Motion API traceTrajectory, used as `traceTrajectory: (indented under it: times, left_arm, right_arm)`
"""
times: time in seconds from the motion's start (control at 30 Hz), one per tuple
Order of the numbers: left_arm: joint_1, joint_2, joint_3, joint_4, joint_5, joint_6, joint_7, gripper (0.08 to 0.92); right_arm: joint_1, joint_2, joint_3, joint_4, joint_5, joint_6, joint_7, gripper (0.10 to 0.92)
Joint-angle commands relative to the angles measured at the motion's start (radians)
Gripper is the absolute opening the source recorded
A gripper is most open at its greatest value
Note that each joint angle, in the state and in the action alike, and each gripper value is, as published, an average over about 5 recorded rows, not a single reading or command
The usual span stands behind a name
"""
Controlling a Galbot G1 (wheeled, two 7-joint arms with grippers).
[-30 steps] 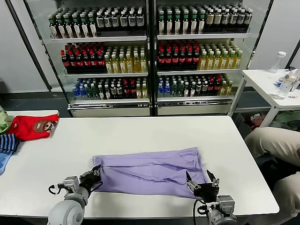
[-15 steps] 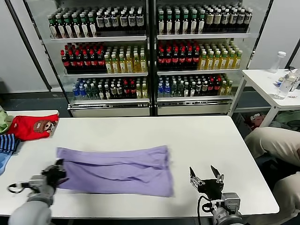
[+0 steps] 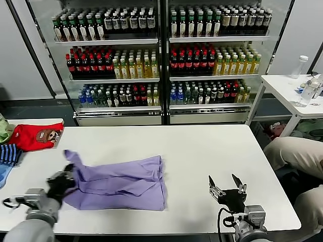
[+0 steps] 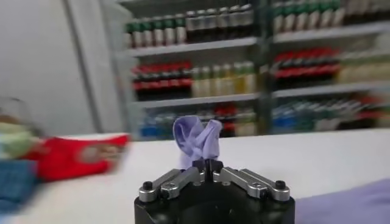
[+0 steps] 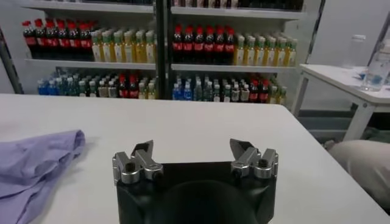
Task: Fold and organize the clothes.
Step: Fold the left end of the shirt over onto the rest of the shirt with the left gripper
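Two glass-fronted drink coolers [image 3: 161, 60] fill the back wall, their shelves packed with bottles whose labels are too small to read; only cap and liquid colours tell, dark, red, yellow and clear. In front stands a white table [image 3: 202, 151]. The lavender t-shirt [image 3: 121, 177] lies bunched on the table's near left part, plain side up, no print or neck label in sight, with one corner lifted off the surface. The left gripper [image 3: 64, 177] is clamped tight on that raised corner at the shirt's left end; in the left wrist view a tuft of the purple cloth [image 4: 196, 141] stands up out of the closed fingers. The right gripper [image 3: 227, 182] hovers above bare table near the front edge, well apart from the shirt, fingers spread wide and holding nothing. At the table's far left lies a red garment [image 3: 34, 136] with a cartoon face, its writing illegible, and a blue striped garment [image 3: 7, 155] cut off by the frame edge. A side table [image 3: 282, 85] at the right carries a clear bottle [image 3: 299, 65], and a person's leg in beige trousers [image 3: 295, 156] is only partly visible.
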Motion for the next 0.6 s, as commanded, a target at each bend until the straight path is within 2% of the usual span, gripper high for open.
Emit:
traceTrajectory:
  times: [0.03, 0.6]
  left_arm:
    - [-0.085, -0.127, 0.334, -0.053, -0.198, 0.048, -0.032, 0.105]
    - [-0.223, -0.187, 0.501, 0.08, -0.142, 0.038, -0.092, 0.105]
  right_arm:
    - [-0.013, 0.002, 0.018, 0.004, -0.01, 0.004, -0.002, 0.823]
    - [-0.065, 0.016, 0.061, 0.014, -0.019, 0.013, -0.002, 0.823]
